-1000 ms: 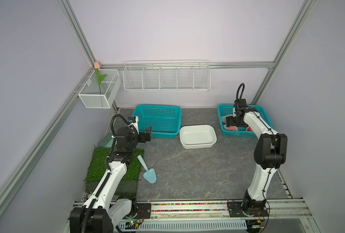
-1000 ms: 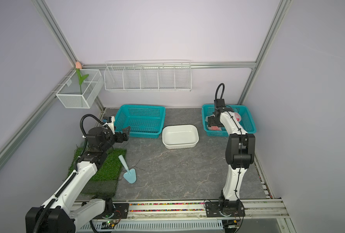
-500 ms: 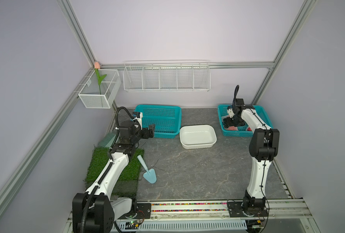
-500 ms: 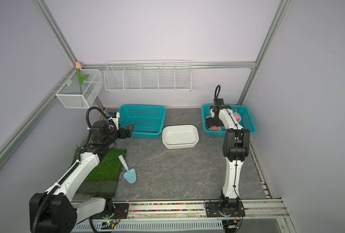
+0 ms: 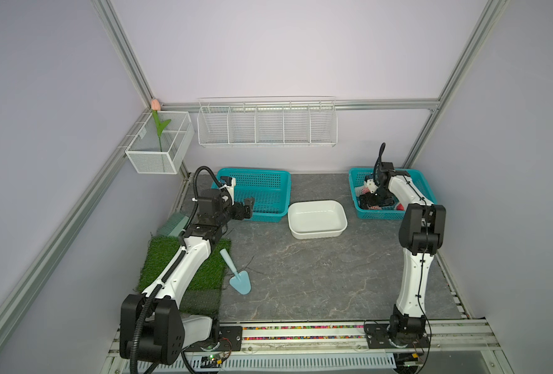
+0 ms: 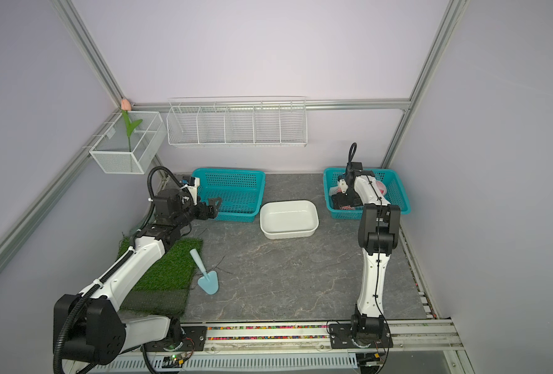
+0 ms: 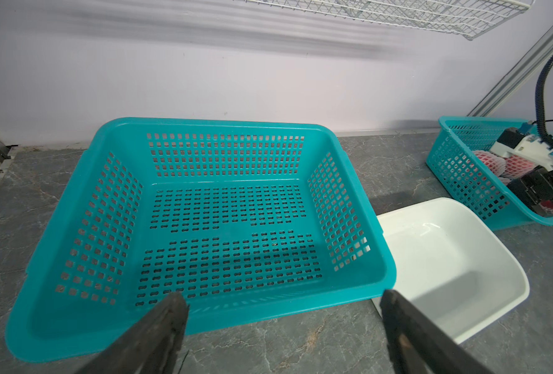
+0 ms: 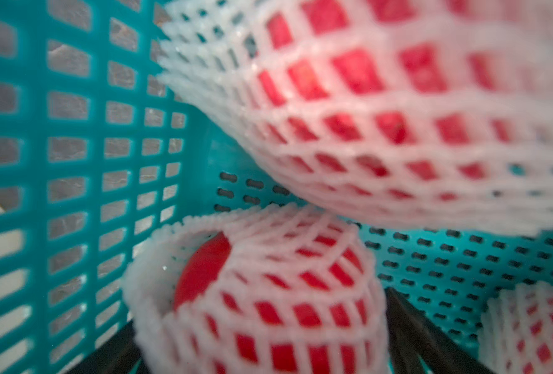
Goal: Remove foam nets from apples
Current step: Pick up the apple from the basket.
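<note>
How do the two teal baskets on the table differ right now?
The left basket holds nothing; the right basket holds netted apples. The left gripper hovers open outside the left basket's front wall; the right gripper is down inside the right basket, jaws flanking an apple. Both are teal, perforated and rectangular.

Baskets, tub and garden props on a grey marbled tabletop (image 5: 317, 275)

A teal basket (image 5: 253, 170) stands at the back left and a second teal basket (image 5: 427, 189) at the back right, well apart. A white tub (image 5: 317, 232) sits between them, slightly nearer the front and just beside the first. A green grass mat (image 5: 158, 255) lies at the left edge, with a pale blue trowel (image 5: 240, 284) flat beside it. On the wall hang a long wire rack (image 5: 267, 126) and a small wire box (image 5: 158, 152) holding a pink tulip (image 5: 155, 104).
</note>
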`<action>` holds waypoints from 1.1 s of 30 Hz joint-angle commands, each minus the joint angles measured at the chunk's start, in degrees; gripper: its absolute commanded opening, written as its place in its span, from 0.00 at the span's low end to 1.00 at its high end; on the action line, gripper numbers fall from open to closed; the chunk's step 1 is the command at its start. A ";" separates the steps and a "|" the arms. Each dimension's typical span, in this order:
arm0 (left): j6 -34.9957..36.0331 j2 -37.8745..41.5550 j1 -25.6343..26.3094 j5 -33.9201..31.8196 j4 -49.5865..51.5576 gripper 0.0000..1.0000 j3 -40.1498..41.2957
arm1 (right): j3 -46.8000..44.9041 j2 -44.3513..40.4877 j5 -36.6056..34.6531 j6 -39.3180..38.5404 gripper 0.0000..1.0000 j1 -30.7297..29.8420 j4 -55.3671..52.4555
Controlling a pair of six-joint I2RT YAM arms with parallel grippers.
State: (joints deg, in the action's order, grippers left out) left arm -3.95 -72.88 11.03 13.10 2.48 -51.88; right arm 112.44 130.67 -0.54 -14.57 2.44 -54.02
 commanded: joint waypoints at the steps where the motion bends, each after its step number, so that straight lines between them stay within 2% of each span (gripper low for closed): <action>1: 0.10 -0.28 0.31 0.27 0.79 0.95 -1.96 | 1.00 0.71 2.77 -1.34 0.90 0.11 -2.42; 8: 0.15 -0.53 0.56 0.74 0.76 0.95 -2.26 | 1.02 -2.14 4.58 -1.46 0.79 0.11 -1.31; 22: -0.01 -0.65 1.49 1.67 -0.96 0.95 -2.39 | -1.93 -11.21 2.09 0.92 0.79 0.11 -1.26; 26: 0.06 -0.51 2.06 1.42 -1.75 0.95 -2.70 | -2.97 -15.56 3.23 2.71 0.78 -0.04 2.03; 33: 0.29 0.39 3.88 2.35 -2.24 0.96 -3.05 | -5.59 -24.03 2.85 2.73 0.77 -4.44 3.71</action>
State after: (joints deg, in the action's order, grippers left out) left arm -3.95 -73.08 13.89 14.09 1.19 -52.62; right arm 108.79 110.69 2.26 -12.21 0.84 -51.83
